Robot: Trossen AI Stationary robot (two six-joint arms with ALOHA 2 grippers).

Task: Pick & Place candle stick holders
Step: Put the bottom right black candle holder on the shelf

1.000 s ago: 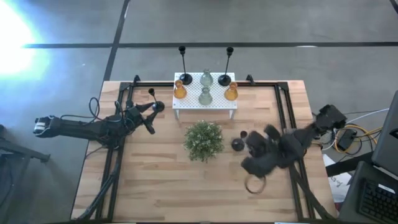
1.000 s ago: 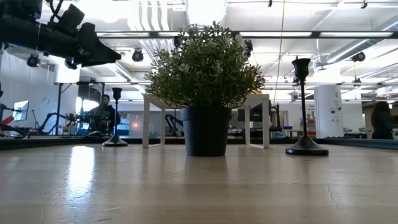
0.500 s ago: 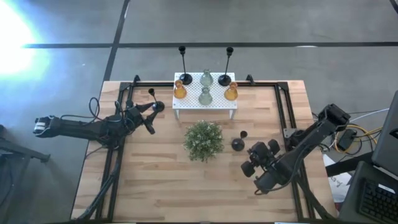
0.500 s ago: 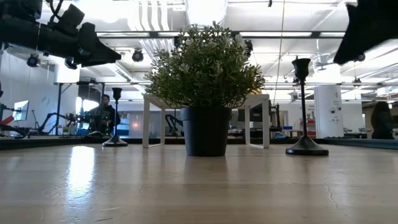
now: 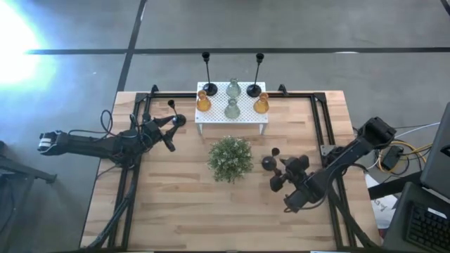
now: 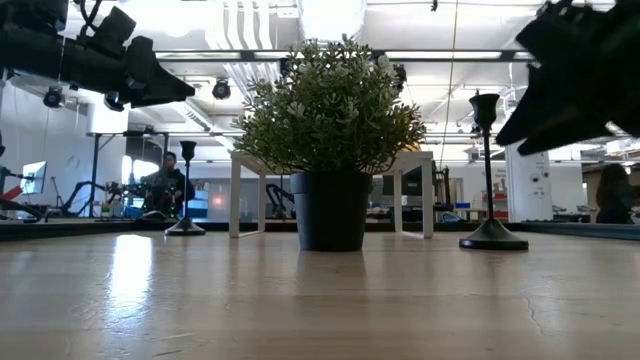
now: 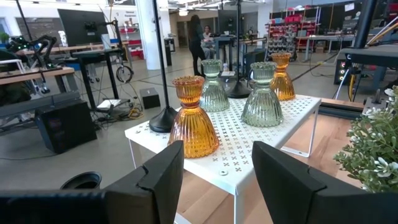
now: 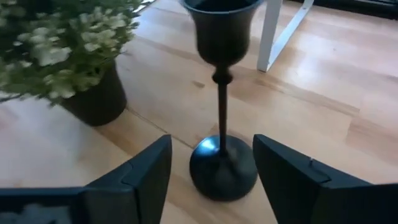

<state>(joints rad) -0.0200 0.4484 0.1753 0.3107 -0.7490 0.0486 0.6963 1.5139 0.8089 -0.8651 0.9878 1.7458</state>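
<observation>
- As the right tool spreads its fingers to grasp it, the black stem holder stands ungripped on the desk, at the plant's three o'clock.
- Left tool waits open by the white stand.

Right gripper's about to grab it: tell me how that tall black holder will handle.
The black holder looks top-heavy: a cup on a thin stem, so a high push may tip it. The round base probably steadies it. Its glossy finish may slip.

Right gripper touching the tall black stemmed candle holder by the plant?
Apart. The right wrist view shows the right gripper open, bare wood between each finger and the tall black stemmed candle holder.
</observation>
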